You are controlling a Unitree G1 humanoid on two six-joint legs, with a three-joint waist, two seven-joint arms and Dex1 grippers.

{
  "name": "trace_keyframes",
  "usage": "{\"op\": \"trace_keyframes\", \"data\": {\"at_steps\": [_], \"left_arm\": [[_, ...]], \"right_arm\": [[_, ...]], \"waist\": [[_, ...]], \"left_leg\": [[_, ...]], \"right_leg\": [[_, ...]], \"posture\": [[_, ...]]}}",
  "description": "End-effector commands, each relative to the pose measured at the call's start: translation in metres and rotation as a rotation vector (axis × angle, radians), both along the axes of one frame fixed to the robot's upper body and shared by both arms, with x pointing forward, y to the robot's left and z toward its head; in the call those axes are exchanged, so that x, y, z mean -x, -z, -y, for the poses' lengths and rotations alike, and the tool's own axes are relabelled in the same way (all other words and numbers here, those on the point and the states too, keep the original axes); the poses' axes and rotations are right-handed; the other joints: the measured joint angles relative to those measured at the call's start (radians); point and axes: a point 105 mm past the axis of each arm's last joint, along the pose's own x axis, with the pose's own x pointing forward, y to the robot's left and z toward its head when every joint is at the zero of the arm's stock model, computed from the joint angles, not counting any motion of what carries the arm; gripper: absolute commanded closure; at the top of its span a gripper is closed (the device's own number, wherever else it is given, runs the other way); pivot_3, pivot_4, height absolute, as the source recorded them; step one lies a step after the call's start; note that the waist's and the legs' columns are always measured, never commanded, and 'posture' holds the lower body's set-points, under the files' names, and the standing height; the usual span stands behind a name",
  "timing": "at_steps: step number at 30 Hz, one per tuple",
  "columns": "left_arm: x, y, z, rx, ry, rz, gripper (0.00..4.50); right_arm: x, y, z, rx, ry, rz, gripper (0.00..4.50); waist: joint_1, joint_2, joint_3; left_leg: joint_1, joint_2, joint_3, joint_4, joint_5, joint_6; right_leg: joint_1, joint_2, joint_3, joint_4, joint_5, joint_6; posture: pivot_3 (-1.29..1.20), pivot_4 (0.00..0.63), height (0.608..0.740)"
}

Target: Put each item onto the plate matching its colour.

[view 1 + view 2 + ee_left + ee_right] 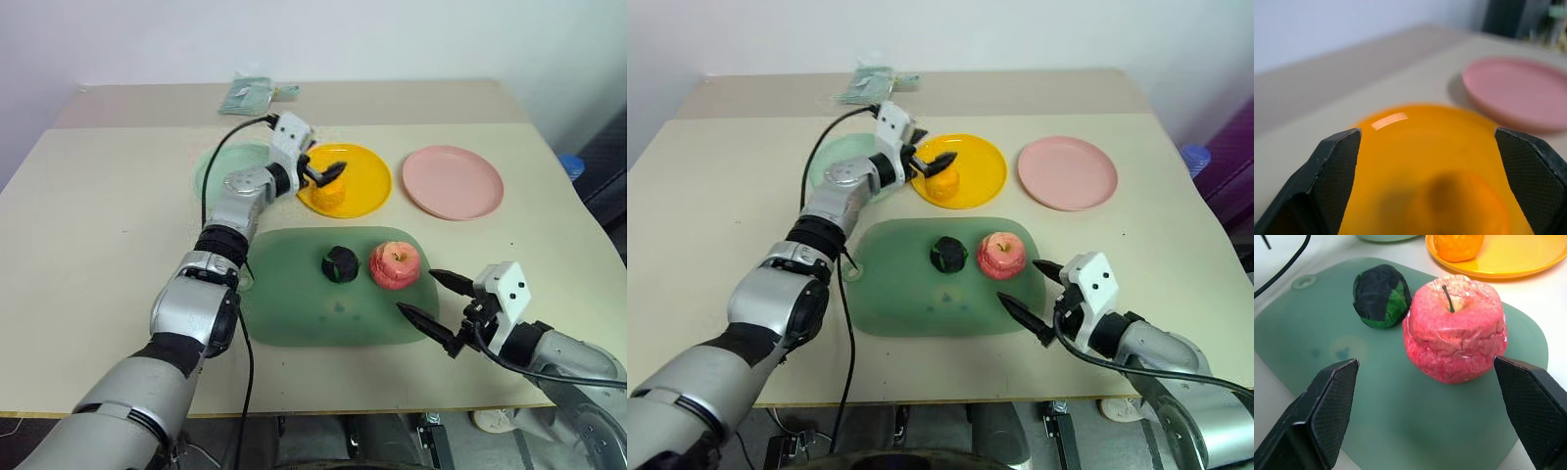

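Nearest the camera, at the lower right of the head views, the right gripper (431,302) hangs over the table (88,245) with its two black fingers spread wide and nothing between them. It points toward the near right corner of the green mat (294,304) and stands just short of the apple (395,264), touching neither.

On the mat, in the middle of the frame, the pinkish-red apple sits upright with its stem up. Just to its left, close but apart, lies the dark green-black ball (340,263).

Farther back, the left arm reaches up the middle of the frame to the yellow plate (367,181). The left gripper (328,173) hovers there with its fingers apart, one on either side of the orange-yellow chunk (331,194), which rests on the near left part of the yellow plate. The fingers do not appear to clamp it; whether a fingertip brushes its top cannot be told.

To the left of the yellow plate, partly hidden behind the left arm, is the mint green plate (220,166). To the right, in the upper right of the frame, the pink plate (453,182) lies bare.

At the far edge of the table, upper middle, a small greenish packet (250,93) lies flat.
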Motion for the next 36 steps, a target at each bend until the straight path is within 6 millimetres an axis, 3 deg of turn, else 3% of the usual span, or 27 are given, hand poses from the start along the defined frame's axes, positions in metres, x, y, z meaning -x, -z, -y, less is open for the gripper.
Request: {"op": "trace_keyframes", "data": {"at_steps": [1, 6, 12, 18, 23, 29, 36], "left_arm": [[0.053, -0.008, 0.001, -0.016, 0.367, 0.027, 0.02], [0.109, 0.038, -0.007, -0.323, 0.604, -0.018, 0.02], [0.136, 0.057, 0.011, -0.444, 0.688, -0.043, 0.02], [0.132, 0.081, 0.014, -0.573, 0.639, -0.067, 0.02], [0.122, 0.078, 0.012, -0.560, 0.577, -0.040, 2.25], [0.103, 0.058, -0.007, -0.450, 0.469, -0.031, 2.25], [0.075, 0.020, -0.036, -0.246, 0.282, -0.009, 2.25]], "right_arm": [[0.003, -0.011, -0.001, -0.001, -0.008, 0.043, 0.00], [0.003, -0.012, 0.000, 0.010, -0.034, 0.028, 0.00], [0.002, -0.011, -0.003, 0.016, -0.059, 0.017, 0.00], [0.003, -0.012, -0.004, 0.009, -0.056, 0.022, 0.00], [0.003, -0.012, -0.006, -0.007, -0.050, 0.026, 0.00], [0.002, -0.012, -0.007, -0.013, -0.046, 0.032, 0.00], [0.000, -0.012, -0.005, -0.011, -0.042, 0.035, 0.00]], "waist": [[-0.006, 0.002, -0.001], [0.001, 0.002, -0.001], [0.014, 0.002, -0.001], [-0.001, 0.002, -0.001], [0.002, 0.002, -0.001], [0.000, 0.002, -0.001], [0.004, 0.002, -0.001]], "left_leg": [[0.000, 0.000, 0.000, 0.000, 0.000, 0.000], [0.001, 0.002, -0.001, 0.000, 0.001, -0.002], [0.002, 0.001, -0.001, 0.003, 0.001, -0.001], [0.002, 0.001, -0.001, 0.002, 0.001, 0.000], [0.003, 0.001, -0.001, 0.002, 0.001, 0.000], [0.003, 0.001, -0.001, 0.002, 0.001, 0.000], [0.003, 0.001, -0.001, 0.002, 0.001, 0.000]], "right_leg": [[0.000, 0.000, 0.000, 0.000, 0.000, 0.000], [0.001, 0.000, 0.001, 0.001, 0.000, 0.000], [0.004, -0.001, -0.001, 0.001, 0.000, 0.000], [0.004, 0.001, -0.001, 0.001, 0.000, 0.000], [0.004, 0.000, -0.001, 0.001, 0.000, 0.000], [0.004, 0.000, -0.001, 0.001, 0.000, 0.000], [0.004, 0.000, -0.001, 0.001, 0.000, 0.000]], "posture": [[0.00, 0.150, 0.740], [0.00, 0.150, 0.740], [0.00, 0.150, 0.740], [0.00, 0.150, 0.740], [0.00, 0.150, 0.740], [0.00, 0.150, 0.740], [0.00, 0.150, 0.740]]}}
